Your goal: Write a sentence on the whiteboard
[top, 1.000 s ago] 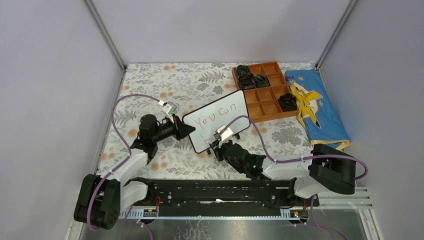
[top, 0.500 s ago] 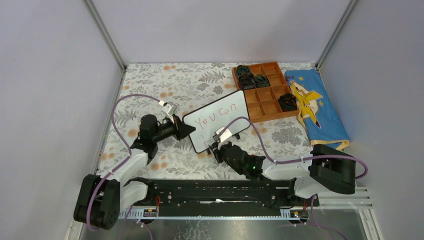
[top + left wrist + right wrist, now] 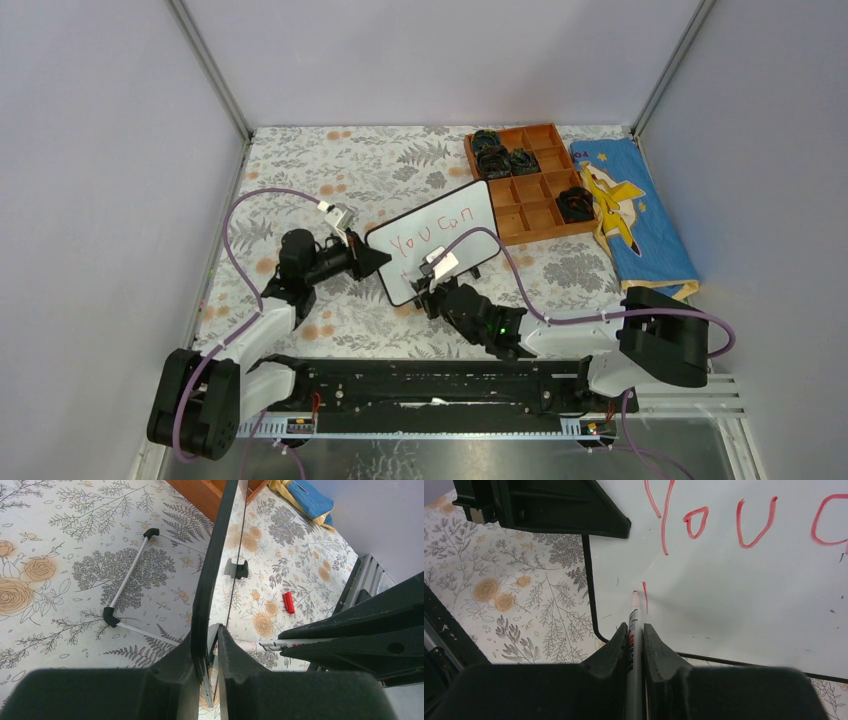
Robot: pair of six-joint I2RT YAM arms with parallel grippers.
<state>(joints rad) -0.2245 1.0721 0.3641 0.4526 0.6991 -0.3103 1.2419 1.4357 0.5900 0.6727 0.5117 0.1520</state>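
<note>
The whiteboard point(image 3: 445, 250) lies tilted on the floral table, and its black frame edge point(image 3: 215, 565) runs down the middle of the left wrist view. My left gripper point(image 3: 378, 262) point(image 3: 212, 632) is shut on the board's left edge. The sentence point(image 3: 435, 232) reads "You Can" in red, and its first letters point(image 3: 704, 522) show in the right wrist view. My right gripper point(image 3: 432, 290) point(image 3: 635, 626) is shut on a grey marker point(image 3: 633, 611). The marker's red tip touches the board point(image 3: 734, 605) beside a short red stroke point(image 3: 644, 597) under the "Y".
A brown compartment tray point(image 3: 545, 212) with dark objects stands at the back right, a blue cloth point(image 3: 630, 215) beside it. A red marker cap point(image 3: 288, 602) lies on the tablecloth. The board's white stand rod point(image 3: 127, 587) rests beneath it. Walls close in on both sides.
My right gripper has shifted slightly up and left with the marker, and a short red stroke now shows on the second line. The left gripper and board have not moved.
</note>
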